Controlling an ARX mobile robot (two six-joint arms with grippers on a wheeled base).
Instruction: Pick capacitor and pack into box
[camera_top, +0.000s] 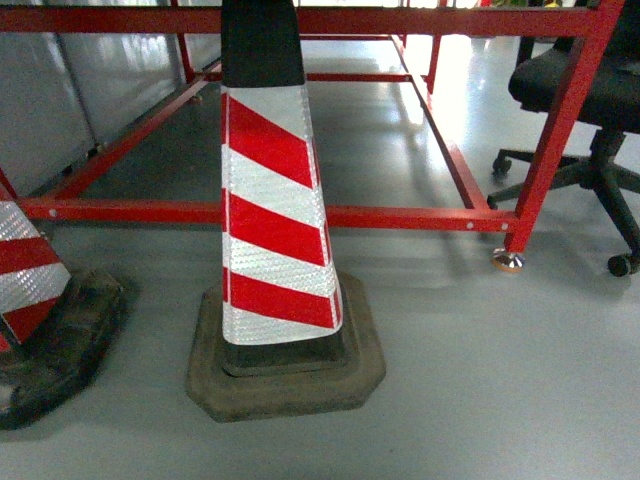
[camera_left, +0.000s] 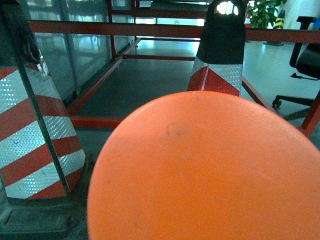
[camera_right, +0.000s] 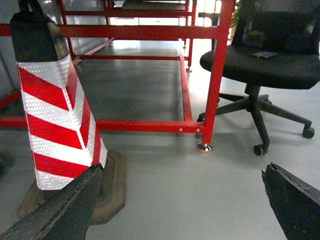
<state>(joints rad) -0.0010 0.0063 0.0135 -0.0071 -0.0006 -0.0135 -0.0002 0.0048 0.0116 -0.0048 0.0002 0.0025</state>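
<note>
The capacitor shows in the left wrist view, and the box is out of view. In the right wrist view my right gripper (camera_right: 182, 170) hangs low over grey floor. It is open, its two dark fingers (camera_right: 65, 210) spread wide with nothing between them. The capacitor's large smooth orange rounded surface (camera_left: 205, 170) fills most of the left wrist view and hides the left gripper's jaws. Neither gripper appears in the head view.
A red-and-white striped traffic cone (camera_top: 275, 220) on a dark rubber base stands straight ahead, with a second cone (camera_top: 25, 270) at the left edge. Behind them runs a red metal frame (camera_top: 400, 216). A black office chair (camera_top: 600, 90) is at the right.
</note>
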